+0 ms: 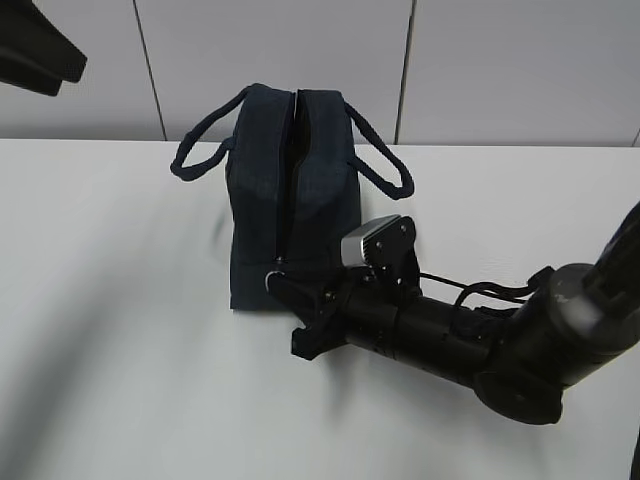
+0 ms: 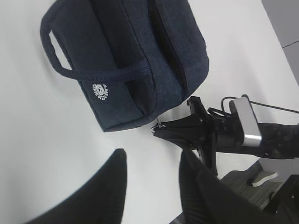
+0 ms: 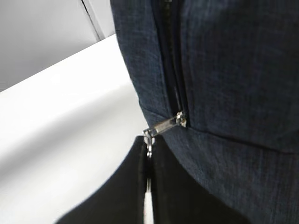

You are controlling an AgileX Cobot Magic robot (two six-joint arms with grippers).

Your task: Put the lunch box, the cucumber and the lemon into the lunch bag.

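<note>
The dark navy lunch bag (image 1: 290, 190) stands upright on the white table, its two loop handles hanging to either side. The zipper slider (image 3: 180, 119) sits low on the bag's near end. My right gripper (image 1: 280, 285) is shut on the silver ring pull (image 3: 149, 140) there, and the flat pull tab (image 3: 161, 126) is drawn out toward the fingers. The left wrist view looks down on the bag (image 2: 126, 60) and the right gripper (image 2: 161, 128). My left gripper (image 2: 153, 156) hangs open above the bare table, holding nothing. The lunch box, cucumber and lemon are out of view.
The white table (image 1: 120, 350) stretches out left of and in front of the bag. A grey panelled wall (image 1: 480, 70) stands behind it. A dark part of the left arm (image 1: 35, 50) shows at the top left corner of the exterior view.
</note>
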